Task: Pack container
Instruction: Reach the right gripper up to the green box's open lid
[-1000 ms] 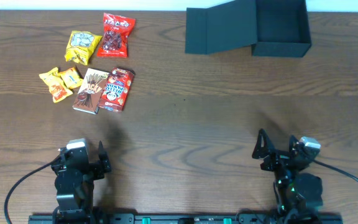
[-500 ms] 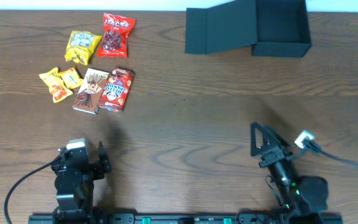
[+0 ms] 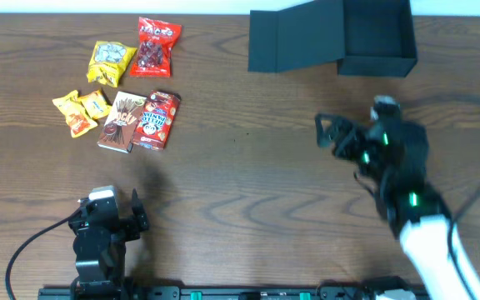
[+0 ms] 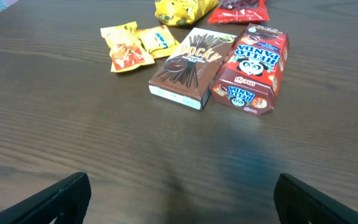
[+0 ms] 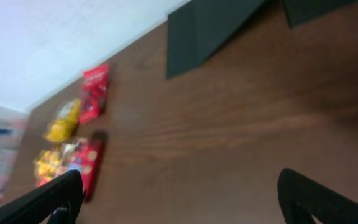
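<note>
Container sits at 1 o'clock on the table, open, with its flap lid hanging off the 9 o'clock side and its edge down on the wood.

Snacks are clustered at 10 o'clock, well apart from the container:
- The red bag is at the top, with the yellow bag just beside it at 8 o'clock.
- The Pocky box and Hello Panda box lie side by side, touching.
- Two small orange packets lie at the Pocky box's 9 o'clock.

Left gripper is low at 7 o'clock and aimed toward 12. Its fingers are released and spread wide over bare wood, with the Pocky and Hello Panda boxes ahead in its wrist view.

Right gripper is at 3 o'clock, near the container's 7 o'clock, aimed toward 9. Its fingers are released too, with nothing between them. The right wrist view is blurred — lid and snacks are only just readable.
</note>
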You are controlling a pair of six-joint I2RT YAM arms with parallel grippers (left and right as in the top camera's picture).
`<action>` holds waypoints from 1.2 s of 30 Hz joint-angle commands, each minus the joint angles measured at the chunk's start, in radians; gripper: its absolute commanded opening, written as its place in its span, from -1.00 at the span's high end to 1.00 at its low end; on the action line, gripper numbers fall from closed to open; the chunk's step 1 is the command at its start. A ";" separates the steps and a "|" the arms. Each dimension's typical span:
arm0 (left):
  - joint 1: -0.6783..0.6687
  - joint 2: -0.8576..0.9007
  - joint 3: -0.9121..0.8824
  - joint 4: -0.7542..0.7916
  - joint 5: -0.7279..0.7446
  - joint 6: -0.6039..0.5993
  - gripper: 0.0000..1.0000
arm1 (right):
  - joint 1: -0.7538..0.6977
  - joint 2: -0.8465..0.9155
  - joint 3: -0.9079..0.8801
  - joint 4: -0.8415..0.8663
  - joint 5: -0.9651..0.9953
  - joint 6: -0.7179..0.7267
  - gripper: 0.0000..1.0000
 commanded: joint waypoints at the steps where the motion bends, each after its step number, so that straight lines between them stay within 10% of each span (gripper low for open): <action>1: 0.003 -0.006 -0.016 0.002 0.001 -0.003 -0.90 | -0.011 0.178 0.206 -0.097 0.114 -0.077 -0.99; 18: 0.003 -0.006 -0.016 0.002 0.001 -0.003 -0.91 | -0.245 0.883 0.904 -0.375 0.085 0.520 -0.66; 36: 0.003 -0.006 -0.016 0.002 0.001 -0.003 -0.90 | -0.392 1.141 1.118 -0.381 -0.048 0.590 -0.50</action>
